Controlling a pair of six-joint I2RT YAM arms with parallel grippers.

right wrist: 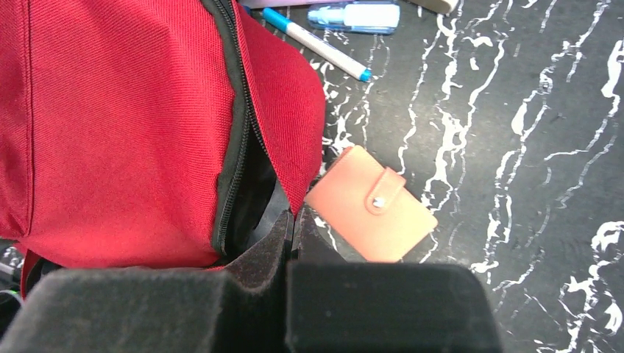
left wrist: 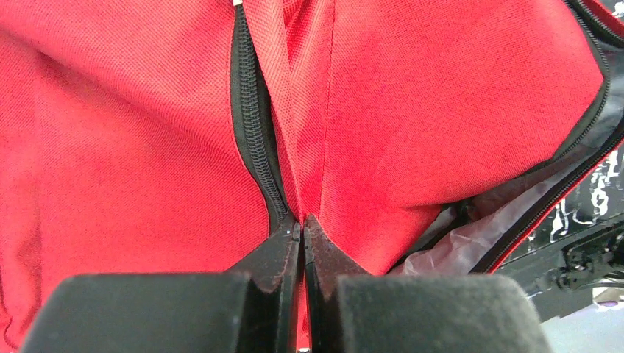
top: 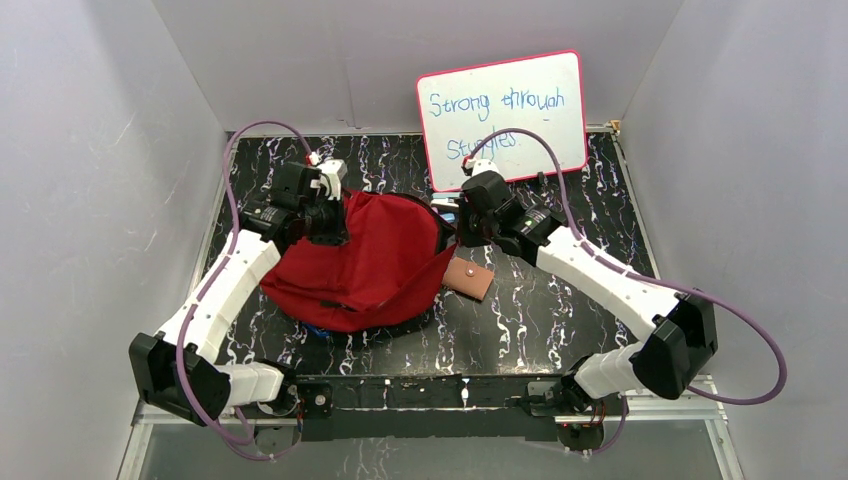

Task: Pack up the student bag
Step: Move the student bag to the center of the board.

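Unzipped student bag, grey lining inside; tan wallet just beside

Black marbled table, red student bag lying on it, tan wallet just beside, blue pen nearby

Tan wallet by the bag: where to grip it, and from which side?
Probably from above: the wallet lies flat on the table, so pinch across its narrow width at the end away from the student bag, where both long edges are free. The bag crowds the other end.
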